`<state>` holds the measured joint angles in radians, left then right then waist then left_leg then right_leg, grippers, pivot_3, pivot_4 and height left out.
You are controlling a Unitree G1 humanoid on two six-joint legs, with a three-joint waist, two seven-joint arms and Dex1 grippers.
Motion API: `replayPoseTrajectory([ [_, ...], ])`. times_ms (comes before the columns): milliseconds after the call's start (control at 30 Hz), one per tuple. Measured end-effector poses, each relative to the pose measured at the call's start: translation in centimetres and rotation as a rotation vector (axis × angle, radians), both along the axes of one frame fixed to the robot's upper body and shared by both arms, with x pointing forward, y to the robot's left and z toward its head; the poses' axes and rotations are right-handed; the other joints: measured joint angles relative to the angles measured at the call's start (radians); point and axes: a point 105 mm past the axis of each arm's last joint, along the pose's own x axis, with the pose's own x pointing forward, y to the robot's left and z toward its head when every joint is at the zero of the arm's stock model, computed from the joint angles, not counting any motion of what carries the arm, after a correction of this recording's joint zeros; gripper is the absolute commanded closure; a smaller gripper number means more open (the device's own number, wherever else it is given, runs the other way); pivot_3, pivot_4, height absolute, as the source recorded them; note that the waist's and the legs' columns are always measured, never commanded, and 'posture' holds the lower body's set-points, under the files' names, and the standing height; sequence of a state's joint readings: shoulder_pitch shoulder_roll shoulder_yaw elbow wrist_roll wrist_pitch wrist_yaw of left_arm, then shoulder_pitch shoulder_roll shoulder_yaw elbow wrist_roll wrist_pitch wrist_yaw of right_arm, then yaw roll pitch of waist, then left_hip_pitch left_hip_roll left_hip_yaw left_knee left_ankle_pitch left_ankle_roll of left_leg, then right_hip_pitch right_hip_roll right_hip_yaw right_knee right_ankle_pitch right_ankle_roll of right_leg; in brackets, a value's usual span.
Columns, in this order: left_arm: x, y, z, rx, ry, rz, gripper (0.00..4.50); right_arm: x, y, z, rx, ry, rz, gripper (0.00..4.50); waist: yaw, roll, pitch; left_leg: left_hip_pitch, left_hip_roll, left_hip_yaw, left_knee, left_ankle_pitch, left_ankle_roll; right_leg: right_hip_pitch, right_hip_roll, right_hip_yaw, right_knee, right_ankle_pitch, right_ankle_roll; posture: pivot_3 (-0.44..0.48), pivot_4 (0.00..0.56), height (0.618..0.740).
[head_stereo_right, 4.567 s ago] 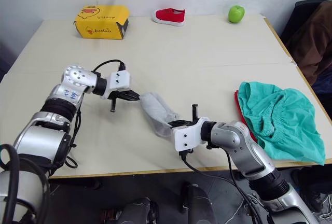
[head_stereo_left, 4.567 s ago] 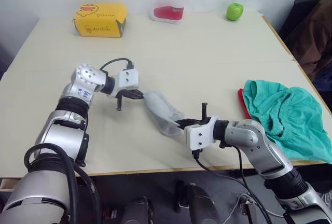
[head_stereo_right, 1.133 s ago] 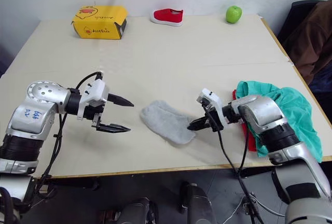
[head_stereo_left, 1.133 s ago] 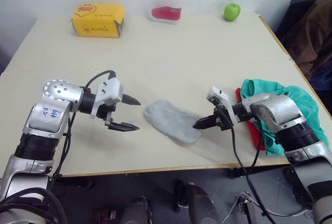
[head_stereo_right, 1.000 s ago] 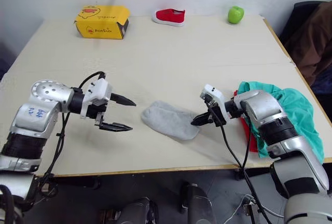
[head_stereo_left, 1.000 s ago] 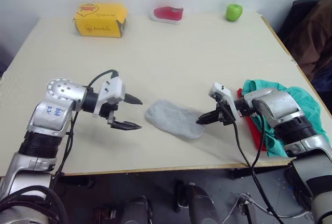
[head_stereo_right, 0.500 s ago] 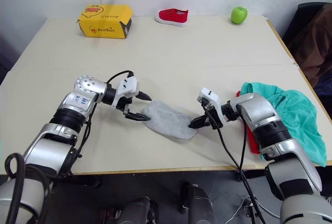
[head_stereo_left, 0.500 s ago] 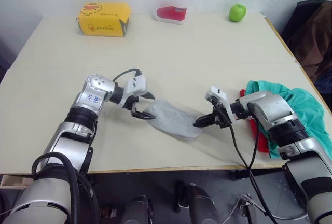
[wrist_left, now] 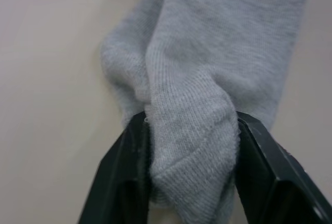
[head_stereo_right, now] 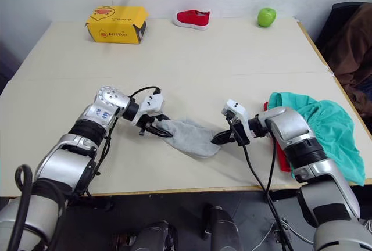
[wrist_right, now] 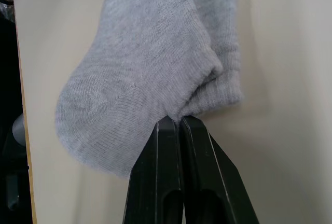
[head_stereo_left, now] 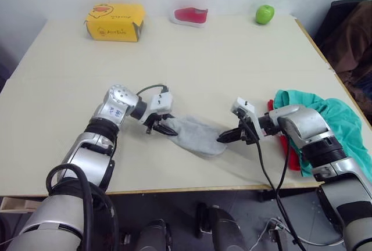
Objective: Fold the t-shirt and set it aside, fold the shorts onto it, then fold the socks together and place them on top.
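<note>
The light grey knit socks (head_stereo_left: 195, 134) are pinched at one end by the right gripper, with the left gripper (head_stereo_left: 162, 126) closing on the other end. The sock fold appears under way; one end likely needs carrying over the other.

head stereo: high, facing down-forward | wrists: close on shared socks (wrist_left: 207, 79)

We see dark printed writing on the front of the yellow box (head_stereo_right: 115, 23) at the far side of the desk (head_stereo_right: 232, 53), but we cannot read its letters. On the left arm there is a small label (head_stereo_right: 105, 113) with blue marks, also not readable for us.
</note>
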<state>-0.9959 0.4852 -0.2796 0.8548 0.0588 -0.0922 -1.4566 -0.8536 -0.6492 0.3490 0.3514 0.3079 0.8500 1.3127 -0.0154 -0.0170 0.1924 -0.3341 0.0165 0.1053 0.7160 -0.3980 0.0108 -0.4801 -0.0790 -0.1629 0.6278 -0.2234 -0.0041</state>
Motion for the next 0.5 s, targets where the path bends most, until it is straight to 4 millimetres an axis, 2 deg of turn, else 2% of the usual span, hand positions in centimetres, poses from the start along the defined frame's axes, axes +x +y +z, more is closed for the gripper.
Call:
replayPoseTrajectory([
  [67, -1.3, 1.1, -0.3, 0.000, 0.002, -0.006, 4.00, 0.3, 0.2, 0.5, 0.004, -0.012, 0.016, 4.50, -0.008, 0.000, 0.000, 0.000, 0.001, 0.000, 0.000, 0.000, 0.000, 0.000, 0.000, 0.000, 0.000, 0.000, 0.000, 0.000, 0.150, 0.740],
  [133, -2.9, 2.0, -0.5, -0.001, 0.015, 0.012, 4.45, 0.5, 0.6, 0.9, 0.013, -0.022, 0.034, 4.50, -0.015, 0.000, 0.000, 0.000, 0.001, 0.000, 0.000, 0.000, 0.000, 0.000, 0.000, 0.000, 0.000, 0.000, 0.000, 0.000, 0.150, 0.740],
  [333, -6.8, 2.3, -1.2, -0.006, 0.075, 0.146, 4.49, 0.2, 1.6, 0.3, 0.013, 0.011, 0.125, 4.50, -0.009, 0.000, 0.000, 0.000, 0.000, -0.001, 0.000, 0.000, 0.000, 0.001, -0.001, 0.001, -0.001, 0.000, 0.000, 0.000, 0.150, 0.740],
  [500, -7.6, 1.9, -1.5, -0.027, 0.086, 0.257, 4.49, 0.7, 2.1, 0.1, -0.016, 0.006, 0.165, 4.50, 0.003, 0.001, 0.000, 0.000, 0.000, -0.002, 0.000, 0.000, 0.000, 0.002, -0.001, 0.001, -0.001, 0.000, 0.000, 0.000, 0.150, 0.740],
])
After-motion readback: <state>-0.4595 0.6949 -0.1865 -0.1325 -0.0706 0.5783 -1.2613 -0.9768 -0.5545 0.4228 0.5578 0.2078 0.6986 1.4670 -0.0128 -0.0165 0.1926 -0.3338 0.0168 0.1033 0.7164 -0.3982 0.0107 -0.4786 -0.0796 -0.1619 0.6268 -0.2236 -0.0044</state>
